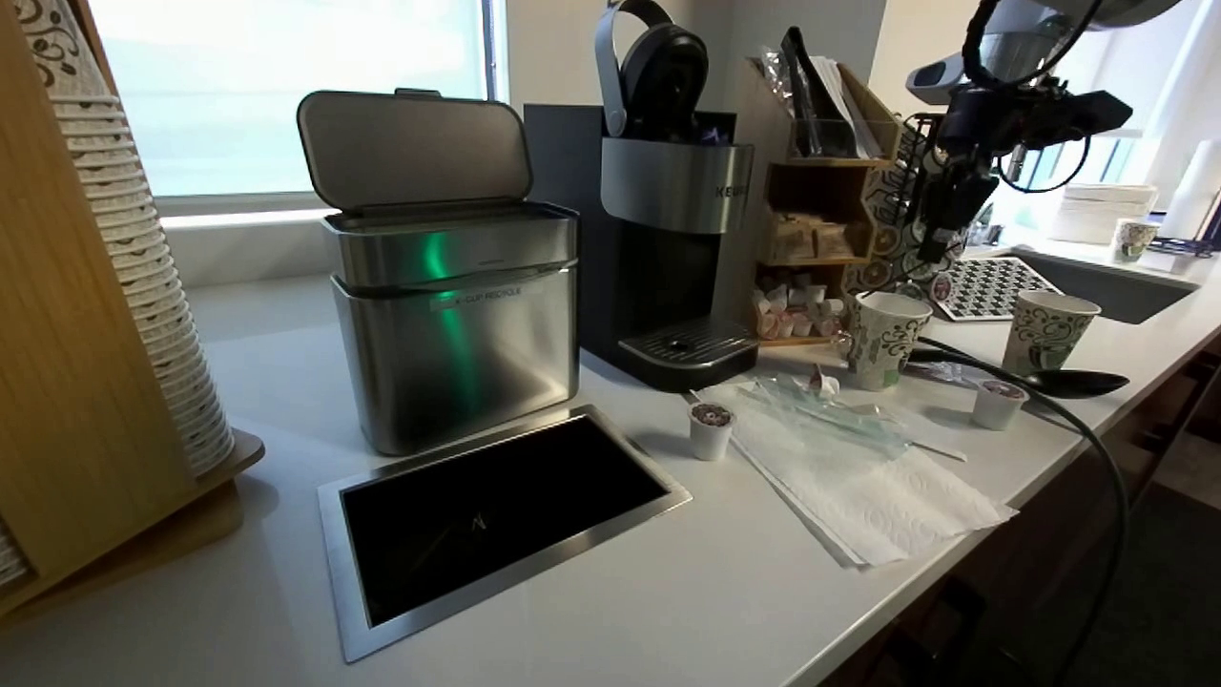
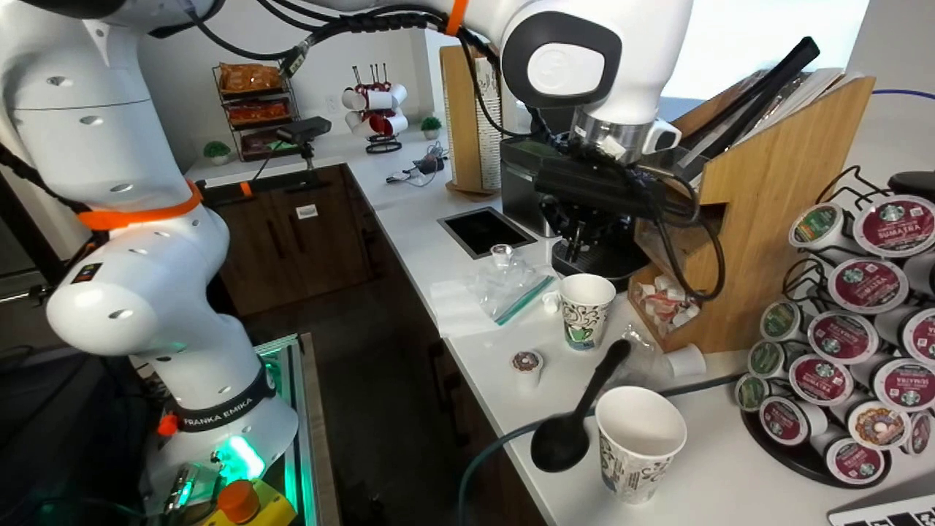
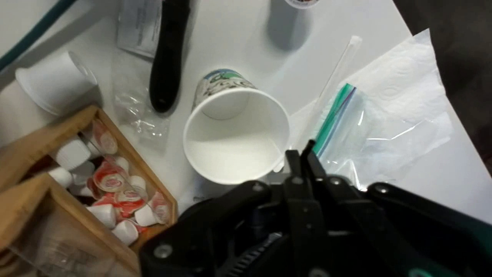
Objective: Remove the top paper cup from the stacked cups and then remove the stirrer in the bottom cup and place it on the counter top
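the counter top (image 1: 725,572) is smooth and pale, with a dark rectangular cut-out (image 1: 506,515) framed in steel; my glossy white arm (image 2: 117,263) rises at nine o'clock in an exterior view and spans across twelve. a light wooden organizer (image 2: 781,248) stands beside the coffee machine (image 1: 668,215), black and silver, and a boxy metal bin (image 1: 458,353), lid up, is at ten o'clock in an exterior view. my black claw (image 3: 302,154) hangs above the counter, its fingers looking pressed together in the wrist view; a thin dark tip (image 3: 309,145) shows there, and i cannot tell whether they pinch it. a quilted paper towel (image 3: 396,77) and a clear, creased zip bag (image 3: 357,150) lie near three o'clock from the tapered paper cup (image 3: 234,132) beside my claw. a dull black spoon (image 2: 561,442) lies between that cup and its twin (image 2: 639,444), so bag and spoon crowd my way. both cups stand upright and well apart, white inside with scrolling print outside, the twin at about five o'clock from the other in an exterior view; i cannot tell which counts as top. a white pod (image 2: 527,369) stands near eight o'clock from the first cup, a slim translucent stick (image 3: 338,67) at two o'clock in the wrist view.
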Robot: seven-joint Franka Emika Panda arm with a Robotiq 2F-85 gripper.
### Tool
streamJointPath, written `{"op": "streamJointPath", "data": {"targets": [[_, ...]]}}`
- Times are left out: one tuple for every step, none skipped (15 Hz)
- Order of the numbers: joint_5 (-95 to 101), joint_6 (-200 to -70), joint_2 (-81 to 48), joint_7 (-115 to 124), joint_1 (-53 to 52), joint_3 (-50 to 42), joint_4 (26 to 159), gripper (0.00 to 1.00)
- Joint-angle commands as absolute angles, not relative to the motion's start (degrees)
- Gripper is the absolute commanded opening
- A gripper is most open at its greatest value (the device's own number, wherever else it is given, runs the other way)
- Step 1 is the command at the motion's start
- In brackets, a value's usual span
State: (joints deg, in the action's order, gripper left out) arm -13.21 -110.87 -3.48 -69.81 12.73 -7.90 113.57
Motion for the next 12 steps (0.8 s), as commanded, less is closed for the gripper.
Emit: {"op": "streamJointPath", "data": {"targets": [[-10.04,-113.31,0.88,-73.06,9.84,-6.51,118.40,0.01],[-9.89,-113.37,0.22,-73.42,9.04,-6.06,118.10,0.01],[-9.58,-113.80,0.67,-73.62,8.27,-5.59,118.81,0.01],[-9.26,-114.12,0.24,-74.20,7.53,-5.12,118.58,0.01],[-8.88,-114.43,0.30,-74.24,6.89,-4.69,118.76,0.01],[-8.52,-114.76,0.80,-74.51,6.36,-4.34,119.21,0.29],[-8.42,-115.26,0.80,-74.81,6.08,-4.17,119.10,0.30],[-8.37,-115.41,1.02,-74.52,5.97,-4.20,119.08,0.35],[-8.44,-114.70,1.50,-74.65,6.09,-4.45,118.96,0.44],[-8.81,-113.03,2.52,-74.74,6.27,-4.74,119.04,0.51],[-8.50,-112.34,3.67,-75.03,6.39,-5.00,119.26,0.59],[-8.47,-111.96,5.14,-75.93,6.45,-5.31,119.87,0.66]]}}
